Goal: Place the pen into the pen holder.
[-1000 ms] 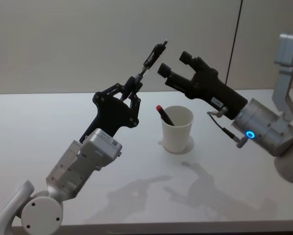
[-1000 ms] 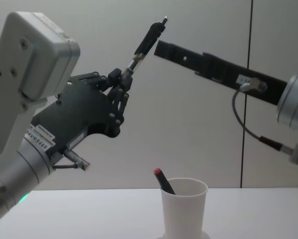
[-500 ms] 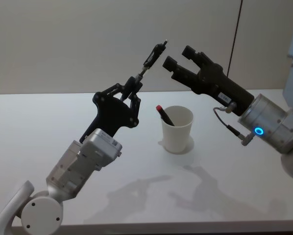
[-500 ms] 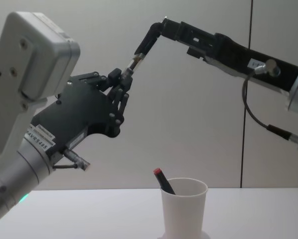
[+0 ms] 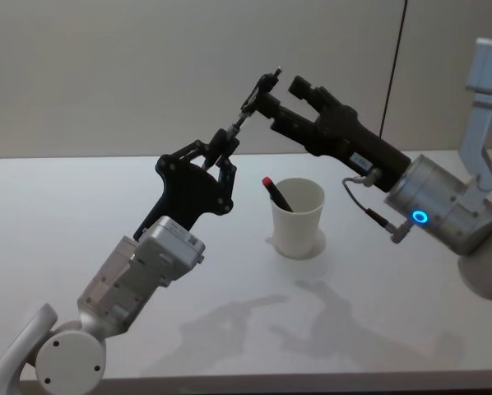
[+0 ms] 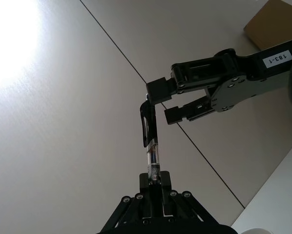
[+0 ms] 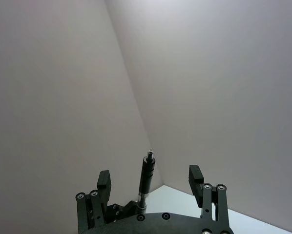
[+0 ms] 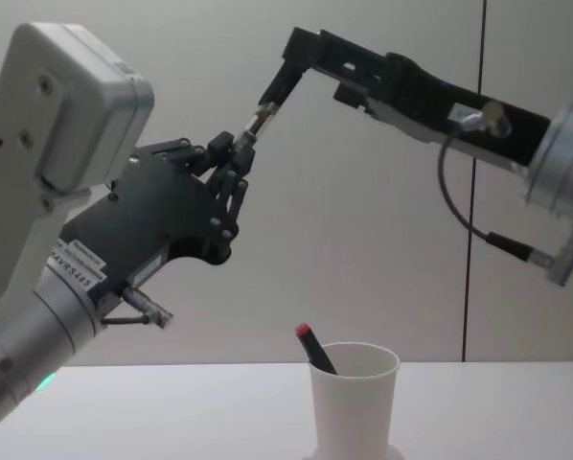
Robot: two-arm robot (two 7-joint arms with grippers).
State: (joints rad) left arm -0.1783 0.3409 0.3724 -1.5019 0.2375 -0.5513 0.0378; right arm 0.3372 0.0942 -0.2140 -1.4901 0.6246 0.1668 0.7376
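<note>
The broad white table [image 5: 81, 197] runs across the scene, bare except for the pen holder, a plain white tapered paper cup [image 5: 298, 218] standing right of centre. A red-capped dark pen [image 5: 275, 192] already leans inside the cup, its cap poking above the near-left rim.

The left gripper [image 5: 222, 149] is raised well above the table, left of the cup, its fingers pinched tight on the lower end of a slim black pen with a clear barrel section [image 5: 250, 103]. The pen points up and to the right, high over the table and not above the cup's mouth.

The right gripper [image 5: 284, 95] reaches in from the right at the same height. Its jaws stand apart, straddling the pen's upper black section; in the right wrist view the pen rises between the two fingers [image 7: 103, 181] without clear contact on either.

This looks like a hand-over in mid-air. The risk lies in timing: if the left fingers let go before the right jaws have closed firmly, the pen could drop to the table or strike the cup and tip it. A closing grip that lands off-centre may lever the pen sideways against the left hold and twist it loose. The pen already in the cup also narrows the opening.
</note>
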